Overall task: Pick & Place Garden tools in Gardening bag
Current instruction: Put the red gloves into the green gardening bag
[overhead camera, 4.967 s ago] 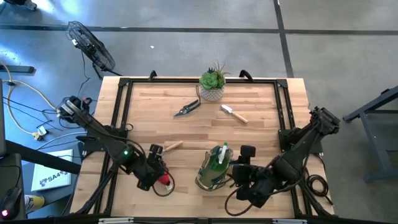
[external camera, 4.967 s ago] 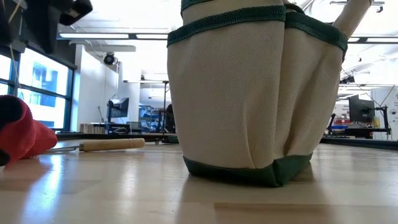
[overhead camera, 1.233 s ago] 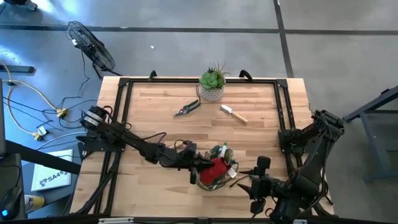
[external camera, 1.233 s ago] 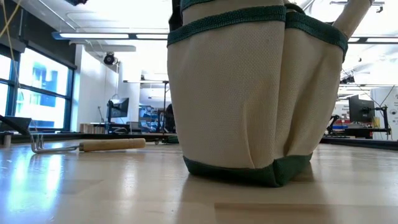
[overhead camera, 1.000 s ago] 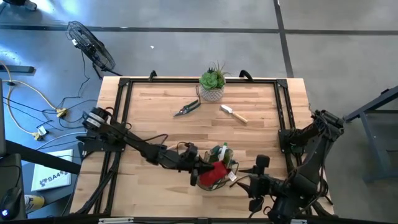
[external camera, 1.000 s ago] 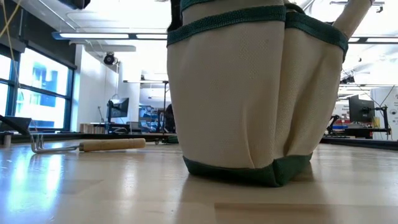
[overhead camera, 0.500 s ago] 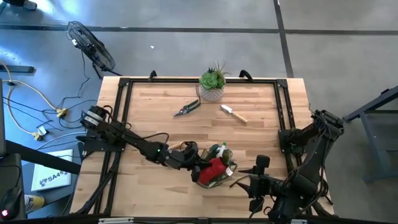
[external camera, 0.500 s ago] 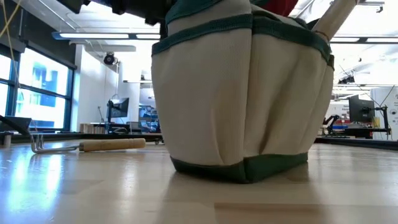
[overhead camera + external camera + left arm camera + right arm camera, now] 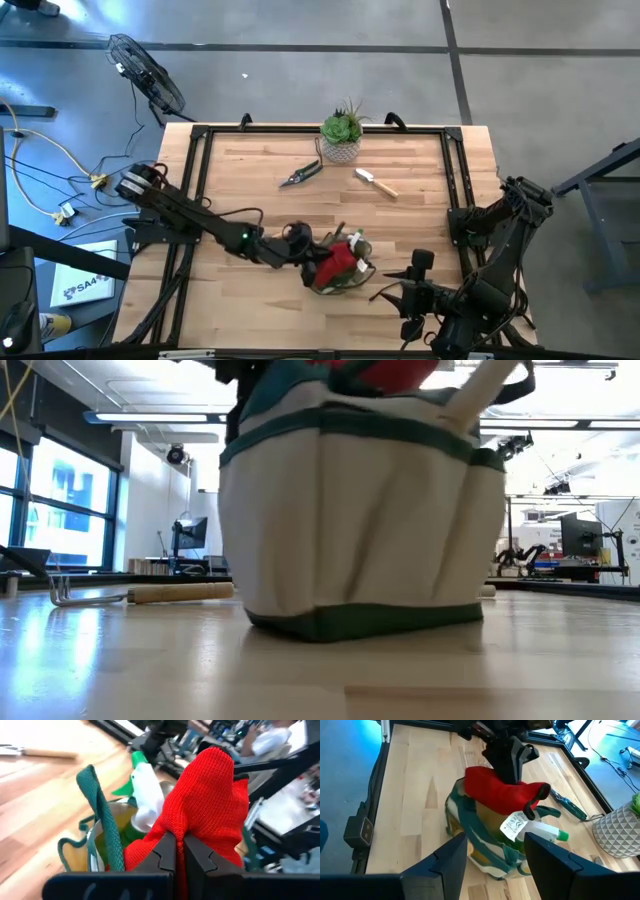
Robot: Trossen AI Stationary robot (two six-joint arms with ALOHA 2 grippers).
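My left arm stretches low across the table from its left edge, and my left gripper (image 9: 179,851) sits over the mouth of the gardening bag (image 9: 340,277), its jaws pinched together on the red knit piece (image 9: 210,805). The red cloth bulges up just past my fingertips (image 9: 165,852) and drapes over the bag's opening. Just beyond the jaws and to one side, a green-and-white spray bottle (image 9: 145,795) stands in the bag, touching the red piece. A green loop handle (image 9: 102,820) rises close beside my left fingers, between them and the bare tabletop.

My right arm is folded back at the near right corner of the table (image 9: 420,200). My right gripper (image 9: 495,847) has its jaws partly open and holds nothing; the bag lies straight ahead of them, near but apart.

Behind my left jaws, a wooden-handled rake (image 9: 140,593) lies flat on the table. Well beyond the bag lie dark pruning shears (image 9: 300,175) and a wooden-handled trowel (image 9: 376,182), and between those two, at the far edge, stands a spiky plant in a white pot (image 9: 342,135).
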